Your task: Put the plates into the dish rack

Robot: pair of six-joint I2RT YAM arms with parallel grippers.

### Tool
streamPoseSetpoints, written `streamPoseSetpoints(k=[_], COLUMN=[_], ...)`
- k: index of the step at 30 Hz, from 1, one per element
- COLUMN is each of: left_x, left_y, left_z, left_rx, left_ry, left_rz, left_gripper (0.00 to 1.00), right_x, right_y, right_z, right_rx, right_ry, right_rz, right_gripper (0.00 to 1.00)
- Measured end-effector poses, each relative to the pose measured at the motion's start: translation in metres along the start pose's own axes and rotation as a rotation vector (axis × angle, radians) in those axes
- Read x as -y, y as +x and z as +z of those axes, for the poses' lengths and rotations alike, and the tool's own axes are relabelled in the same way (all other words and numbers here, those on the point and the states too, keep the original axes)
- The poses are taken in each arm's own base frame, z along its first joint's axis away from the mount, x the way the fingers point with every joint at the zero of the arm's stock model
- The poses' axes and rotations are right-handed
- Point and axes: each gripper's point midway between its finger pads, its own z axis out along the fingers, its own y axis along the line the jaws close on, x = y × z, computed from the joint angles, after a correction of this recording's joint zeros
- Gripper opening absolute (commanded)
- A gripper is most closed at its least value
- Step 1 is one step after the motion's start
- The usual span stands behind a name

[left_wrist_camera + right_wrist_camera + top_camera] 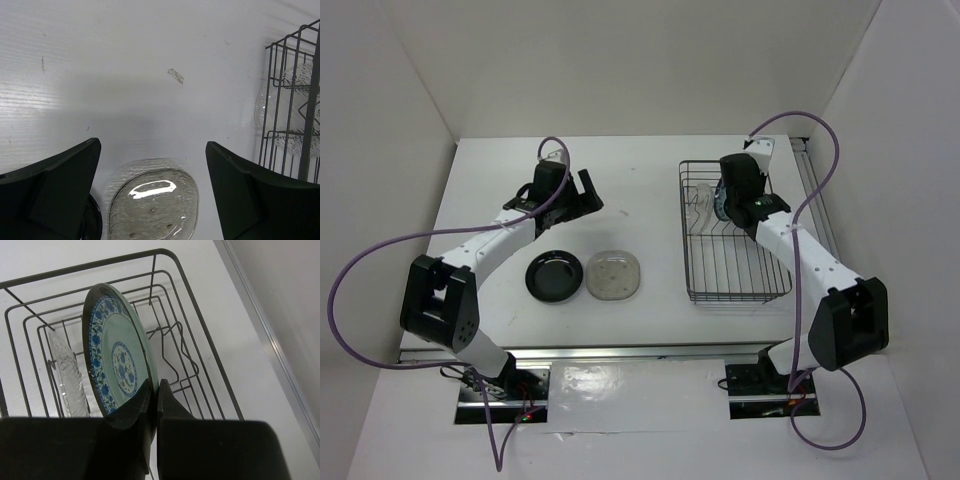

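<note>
The dark wire dish rack (760, 290) stands at the right. My right gripper (155, 386) is shut on the rim of the blue-green patterned plate (115, 350) and holds it on edge inside the rack (200, 335), beside the clear round plate (67, 372), which stands upright there. The glossy black plate (554, 274) and the whitish rounded-square plate (614, 275) lie flat on the table. My left gripper (152, 165) is open and empty above the table, with the square plate (152, 207) below between its fingers. The rack corner (295, 100) shows at the right.
White walls enclose the table on the left, back and right. A metal rail (817, 200) runs along the right edge behind the rack. Purple cables (380, 250) loop beside both arms.
</note>
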Motion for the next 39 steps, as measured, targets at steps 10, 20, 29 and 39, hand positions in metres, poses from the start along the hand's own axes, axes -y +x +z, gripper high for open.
streamPoseSetpoints(k=[10,20,29,39], left_x=[0.000,0.001,-0.027,-0.072], left_y=[0.000,-0.008,-0.012,0.004], left_z=[0.000,-0.012,-0.027,-0.072], left_rx=[0.000,0.030,0.053,0.094], left_ry=[0.001,-0.006,-0.102,-0.298], left_rz=[0.002,0.000,-0.070,-0.201], left_gripper=[1.00,1.00,1.00,1.00], right_x=[-0.004,-0.015,-0.017,-0.005], right_y=[0.003,0.014,0.010,-0.024], right_z=[0.004,0.015,0.013,-0.006], right_rx=[-0.007,-0.031,-0.019,0.059], right_ry=[-0.006,-0.016,-0.021,-0.015], right_rz=[-0.004,-0.011,-0.003,0.064], right_gripper=[0.00,0.48,0.99,0.99])
